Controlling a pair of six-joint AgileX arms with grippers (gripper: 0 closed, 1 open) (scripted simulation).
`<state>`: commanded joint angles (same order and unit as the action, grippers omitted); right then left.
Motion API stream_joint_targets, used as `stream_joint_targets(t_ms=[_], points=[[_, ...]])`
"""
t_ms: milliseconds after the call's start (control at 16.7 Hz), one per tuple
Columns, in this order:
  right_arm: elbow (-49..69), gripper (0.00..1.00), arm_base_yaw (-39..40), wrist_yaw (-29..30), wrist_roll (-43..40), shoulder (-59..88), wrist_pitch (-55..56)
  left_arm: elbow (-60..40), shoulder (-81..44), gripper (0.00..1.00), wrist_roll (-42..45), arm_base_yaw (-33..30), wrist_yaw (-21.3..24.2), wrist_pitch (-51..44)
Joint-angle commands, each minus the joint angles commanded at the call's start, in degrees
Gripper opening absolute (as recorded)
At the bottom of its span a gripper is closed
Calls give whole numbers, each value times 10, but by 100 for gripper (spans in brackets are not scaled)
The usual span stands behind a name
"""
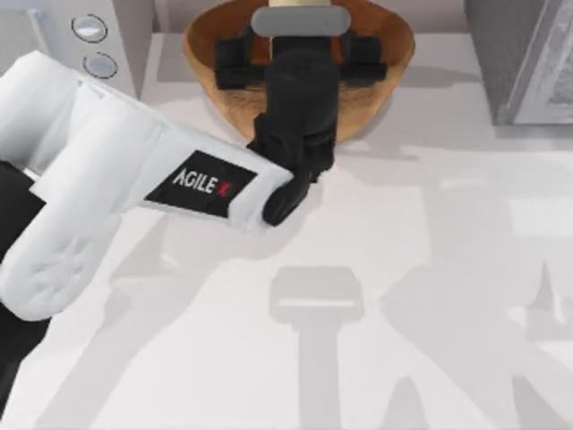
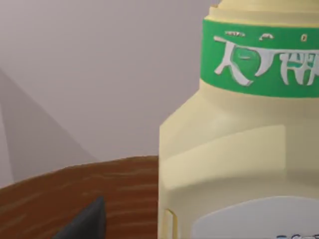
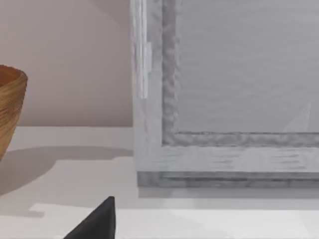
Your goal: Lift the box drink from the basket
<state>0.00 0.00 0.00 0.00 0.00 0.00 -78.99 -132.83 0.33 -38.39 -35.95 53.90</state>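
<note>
Going left to right across the top view: a grey appliance with two round knobs is sitting at the far left corner of the table. My left arm is reaching from the left edge toward the far middle, and its wrist is hanging over the basket, which is standing at the far middle of the table.

My left gripper is working inside the basket's rim. I cannot tell how its fingers are set: the wrist body is covering them from above. In the left wrist view one dark fingertip is showing against the basket's brown wall.

The drink is sitting right in front of the left wrist camera, upright, pale yellow with a green band near its top and a white label panel low down. From above, a pale sliver of it is showing at the far edge, over the basket.

Farther right, a grey cabinet is standing at the far right corner. My right gripper is parked near it, with the basket off to one side in its view; its finger state I cannot tell.

Progress, as a judgement: approach looks done, grasp unconfirmed. Whether the drink is clear of the basket floor I cannot tell, so the lift is counting as still open.
</note>
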Motion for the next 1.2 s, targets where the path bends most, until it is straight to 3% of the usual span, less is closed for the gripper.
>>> stream_joint_targets(t_ms=[420, 720, 1200], points=[[0, 100, 0, 0, 0, 0, 0, -111, -61, 100, -1, 26, 27, -52], [0, 100, 0, 0, 0, 0, 0, -120, -66, 100, -1, 28, 29, -56], [0, 100, 0, 0, 0, 0, 0, -120, -66, 40, -1, 28, 29, -56]])
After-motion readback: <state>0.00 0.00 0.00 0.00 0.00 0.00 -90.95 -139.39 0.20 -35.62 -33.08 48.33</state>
